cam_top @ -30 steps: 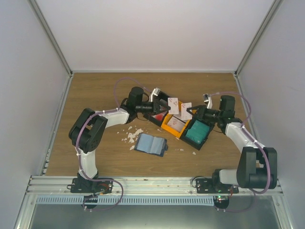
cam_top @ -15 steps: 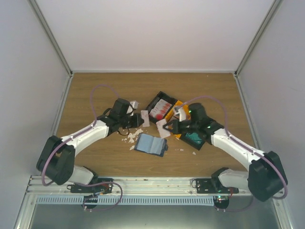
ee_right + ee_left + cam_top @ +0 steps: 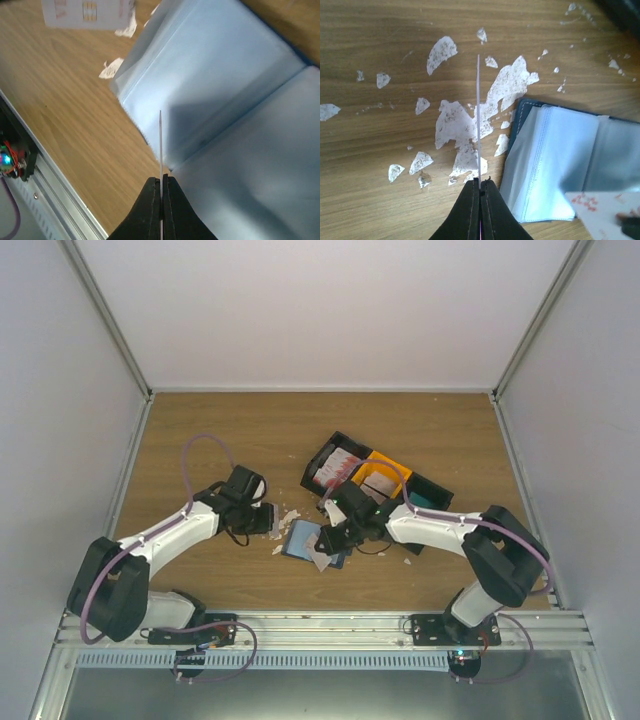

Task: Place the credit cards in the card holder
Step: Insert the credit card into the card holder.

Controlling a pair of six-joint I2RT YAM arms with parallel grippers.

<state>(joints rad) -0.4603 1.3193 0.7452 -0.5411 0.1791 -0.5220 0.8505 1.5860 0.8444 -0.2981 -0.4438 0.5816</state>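
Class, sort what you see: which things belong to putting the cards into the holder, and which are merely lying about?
Belonging: card holder; left pincer gripping left card; right pincer gripping right card; spare cards.
Lying about: torn white scraps; black tray; orange tray.

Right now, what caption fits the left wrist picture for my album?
Left gripper pinches a credit card edge-on over torn white scraps, beside the open card holder.

Robotics lab, enclosed test cell. Plain white panel walls (image 3: pixel 320 310) box in wood-grain tabletop (image 3: pixel 200 425). Slotted aluminium rail (image 3: pixel 320 623) along near edge carries bolted bases of left arm (image 3: pixel 165 532) and right arm (image 3: pixel 440 525). Purple cables (image 3: pixel 195 445) loop along both arms.
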